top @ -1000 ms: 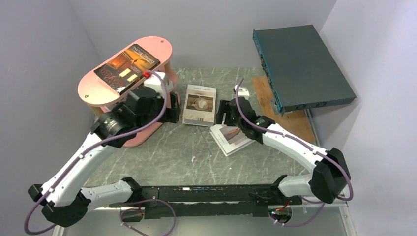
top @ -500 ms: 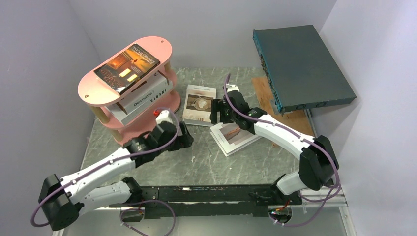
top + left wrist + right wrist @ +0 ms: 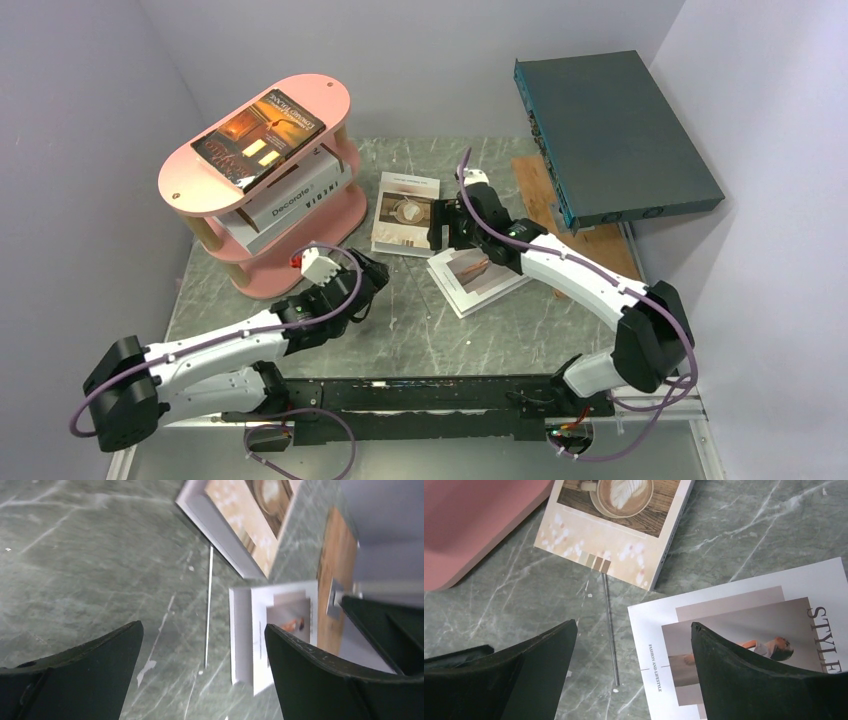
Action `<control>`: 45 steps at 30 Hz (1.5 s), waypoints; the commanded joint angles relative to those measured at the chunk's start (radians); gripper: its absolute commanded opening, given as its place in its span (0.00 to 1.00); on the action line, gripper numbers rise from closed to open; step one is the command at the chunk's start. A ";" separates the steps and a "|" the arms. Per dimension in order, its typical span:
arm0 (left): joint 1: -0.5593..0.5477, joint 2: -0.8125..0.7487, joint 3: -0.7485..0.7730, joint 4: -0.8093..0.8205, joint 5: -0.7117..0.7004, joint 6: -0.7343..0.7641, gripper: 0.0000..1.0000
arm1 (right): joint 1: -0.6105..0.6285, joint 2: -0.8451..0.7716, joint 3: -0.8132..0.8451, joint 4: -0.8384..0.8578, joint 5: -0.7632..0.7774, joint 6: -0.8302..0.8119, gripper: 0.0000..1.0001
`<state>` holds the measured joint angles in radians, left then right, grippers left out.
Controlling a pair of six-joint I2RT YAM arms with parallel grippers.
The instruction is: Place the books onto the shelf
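The green marbled bench (image 3: 420, 330) carries everything. At its far right, a dark teal flat box (image 3: 615, 135) sits partly over a brown wooden board (image 3: 597, 252). The salmon-pink shelf (image 3: 330, 95) stands at far left. An orange-brown book (image 3: 260, 135) lies flat on its top tier and a white "Decorate" book (image 3: 295, 195) on the tier below. A coffee-cup book (image 3: 407, 213) lies on the bench right of the shelf, with a white "Style" book (image 3: 478, 282) just beside it. The right gripper (image 3: 634, 625) hovers over the gap between these two, jaws spread and empty. The left gripper (image 3: 201, 630), jaws wide apart and empty, hangs over bare bench near the shelf's base.
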<state>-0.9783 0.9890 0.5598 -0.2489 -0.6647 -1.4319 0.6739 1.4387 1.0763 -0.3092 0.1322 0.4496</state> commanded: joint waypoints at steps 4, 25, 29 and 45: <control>0.043 0.093 -0.057 0.196 -0.139 -0.250 0.99 | 0.002 -0.079 -0.023 -0.010 0.016 0.016 0.88; 0.260 0.502 -0.212 1.136 0.219 0.032 0.99 | 0.000 -0.175 -0.055 -0.057 0.038 0.031 0.88; 0.276 0.540 -0.194 1.156 0.205 0.007 0.99 | 0.001 -0.183 -0.060 -0.062 0.045 0.033 0.88; 0.341 0.775 -0.123 1.313 0.278 -0.092 0.92 | 0.001 -0.211 -0.070 -0.100 0.066 0.032 0.88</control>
<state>-0.6392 1.7485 0.4046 0.9981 -0.4019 -1.5082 0.6739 1.2633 1.0138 -0.4004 0.1764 0.4755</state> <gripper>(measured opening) 0.925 0.876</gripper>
